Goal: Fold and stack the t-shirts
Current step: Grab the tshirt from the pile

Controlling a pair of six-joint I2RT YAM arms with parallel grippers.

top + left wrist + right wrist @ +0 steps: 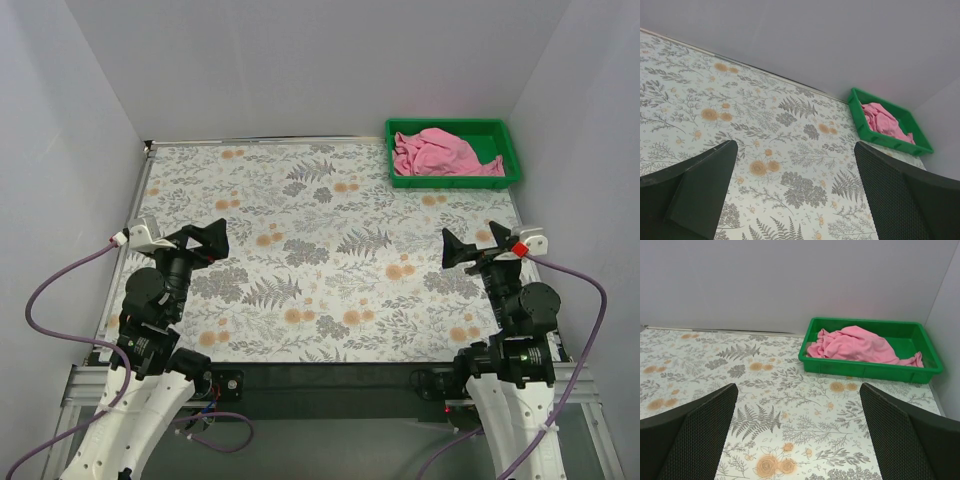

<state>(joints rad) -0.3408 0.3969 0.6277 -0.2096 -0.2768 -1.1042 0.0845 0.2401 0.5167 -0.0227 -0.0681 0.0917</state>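
Two grippers, left gripper [218,242] and right gripper [448,250], stood spread, empty.
Pink t-shirt [438,152] lay crumpled in green tray [455,181] at 1 o'clock.

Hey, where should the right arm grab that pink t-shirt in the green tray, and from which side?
Likely the pink t-shirt by its bunched high folds, from above: it lies crumpled inside the green tray, whose walls block a sideways approach.

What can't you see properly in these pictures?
Pink heap, every view: crumpled folds hide whether it is one t-shirt or several.
Green tray floor, every view: the heap covers much of it.
Left tool and right tool, wrist views: fingers cut off by the bottom edge.
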